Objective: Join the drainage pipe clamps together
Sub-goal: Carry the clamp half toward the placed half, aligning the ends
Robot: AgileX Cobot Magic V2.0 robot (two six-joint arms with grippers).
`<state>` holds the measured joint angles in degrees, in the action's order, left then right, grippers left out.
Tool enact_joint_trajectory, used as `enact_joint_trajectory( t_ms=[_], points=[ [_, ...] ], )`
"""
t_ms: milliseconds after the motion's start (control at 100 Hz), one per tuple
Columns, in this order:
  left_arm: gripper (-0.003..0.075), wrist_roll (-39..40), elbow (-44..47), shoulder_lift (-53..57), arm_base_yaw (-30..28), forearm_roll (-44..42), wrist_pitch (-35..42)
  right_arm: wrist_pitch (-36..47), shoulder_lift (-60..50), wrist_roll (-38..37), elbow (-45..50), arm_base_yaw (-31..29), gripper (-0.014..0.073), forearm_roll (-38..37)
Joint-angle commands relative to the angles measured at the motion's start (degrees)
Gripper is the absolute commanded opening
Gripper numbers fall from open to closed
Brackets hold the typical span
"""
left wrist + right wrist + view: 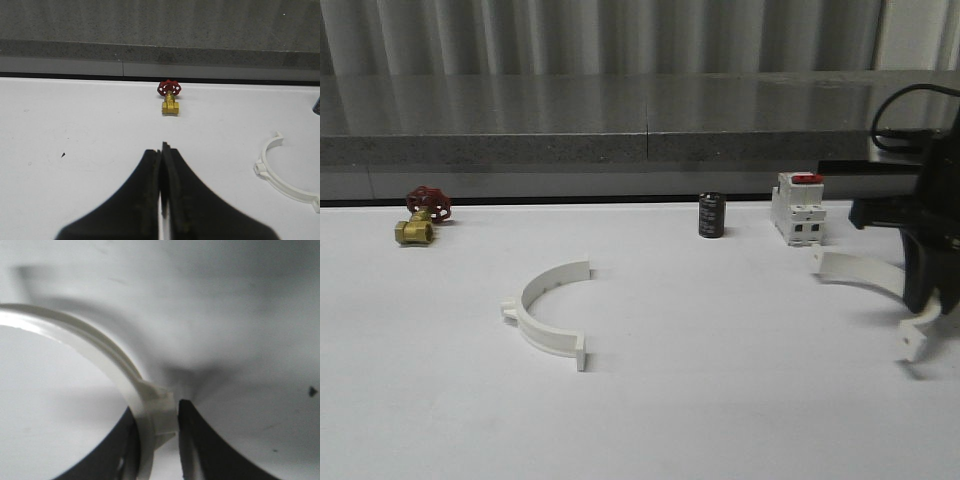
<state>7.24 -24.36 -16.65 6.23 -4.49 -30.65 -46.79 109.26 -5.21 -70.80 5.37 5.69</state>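
Drainage pipe clamps lie well apart: we see one clamp half (552, 314) resting mid-table, open side toward the right, and the other clamp half (868, 283) at the right edge, pinched by our right gripper (932, 300). Our right wrist view adds what the front cannot: the band (107, 362) runs between the black fingers (200, 445), which squeeze its middle tab. Our left wrist view shows the left gripper (161, 192) with jaws pressed together, empty, facing a brass valve (170, 97).
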Motion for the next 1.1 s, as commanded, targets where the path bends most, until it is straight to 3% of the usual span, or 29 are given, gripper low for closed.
enact_joint_trajectory(
  t_ms=[0,160,460,790,1090],
  points=[
    [-0.0021,-0.1,-1.4,-0.3,0.4,0.4,4.3,-0.7,-2.6,-3.3,-3.6,2.9,0.0049,1.4],
    [-0.0021,-0.1,-1.4,-0.3,0.4,0.4,4.3,-0.6,-2.6,-11.1,-7.0,10.8,0.0049,0.6],
    [-0.0021,-0.1,-1.4,-0.3,0.4,0.4,4.3,1.3,-0.1,-31.3,-12.1,22.5,0.0049,-10.7],
    [-0.0021,-0.1,-1.4,-0.4,0.4,0.4,4.4,-3.0,5.6,-35.7,-21.0,27.1,0.0049,-11.8],
    [-0.0021,-0.1,-1.4,-0.4,0.4,0.4,4.4,-3.9,7.6,-39.1,-21.8,29.6,0.0049,-13.7]
  ],
)
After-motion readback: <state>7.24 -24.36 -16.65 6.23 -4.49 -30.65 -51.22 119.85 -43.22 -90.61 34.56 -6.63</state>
